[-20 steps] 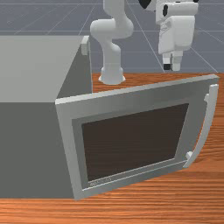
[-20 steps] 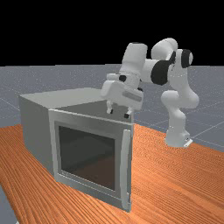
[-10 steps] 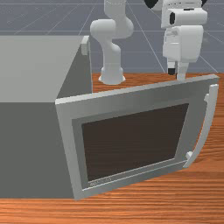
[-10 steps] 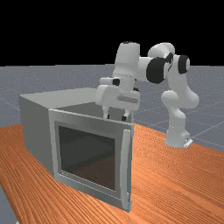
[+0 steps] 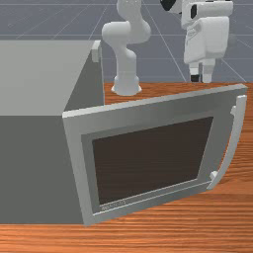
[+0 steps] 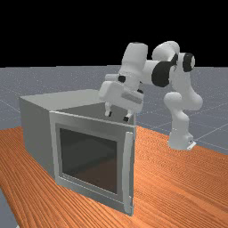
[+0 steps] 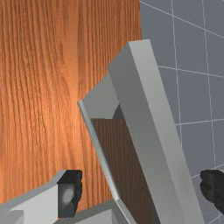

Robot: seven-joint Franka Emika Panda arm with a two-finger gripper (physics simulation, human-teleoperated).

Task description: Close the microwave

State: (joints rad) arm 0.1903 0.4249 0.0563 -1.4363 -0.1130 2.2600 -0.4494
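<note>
1. The gripper (image 6: 117, 116) hangs near the top edge (image 7: 162, 122) of the door, toward its free end, at the front view's right. In both outside views its tips sit above the line of that edge, with no visible contact.
2. Its fingers (image 7: 71, 194) stand well spread, with nothing pinched. In the wrist view the door's line runs between them; they are probably open so that one can come down on each side and draw the door round.
3. The hand works toward the free end, I judge, because a push far from the hinge swings the door most easily. The press has to fall on the outer face, the one with the handle (image 5: 234, 143), and send it away from the front camera, toward the arm's base (image 5: 126, 81).
4. The door (image 5: 150, 158) stands wide open, slanting from its hinge out to the front view's right, its free end a little farther off than the hinge.
5. The microwave's body (image 5: 37, 163) sits at the front view's left on the table (image 5: 163, 230), its mouth toward the right.
6. Against half a second ago, the hand is slightly higher: in the front view a fingertip then reached down to the door's top line, and now there is a gap. In the far view the hand is also more tilted. Door and body are unmoved, so the closing has yet to begin.
</note>
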